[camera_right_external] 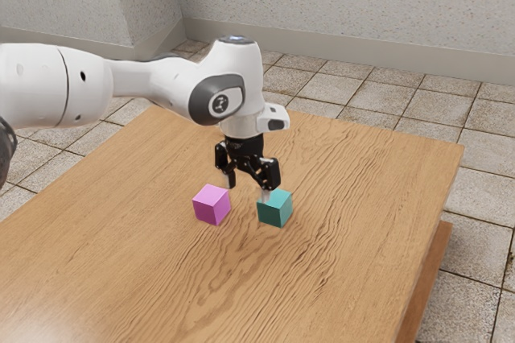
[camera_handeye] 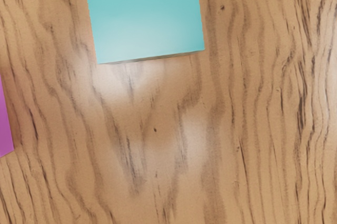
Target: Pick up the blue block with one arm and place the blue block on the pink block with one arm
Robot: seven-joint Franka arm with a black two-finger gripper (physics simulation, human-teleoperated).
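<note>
The gripper [camera_right_external: 244, 184] hangs open and empty, low between the pink block [camera_right_external: 212, 204] and the blue block [camera_right_external: 275, 208], which sits on the wooden table [camera_right_external: 362, 262] near the pink one. A sound grasp probably requires centring over the blue block, fingers square to opposite faces, before descending.
</note>
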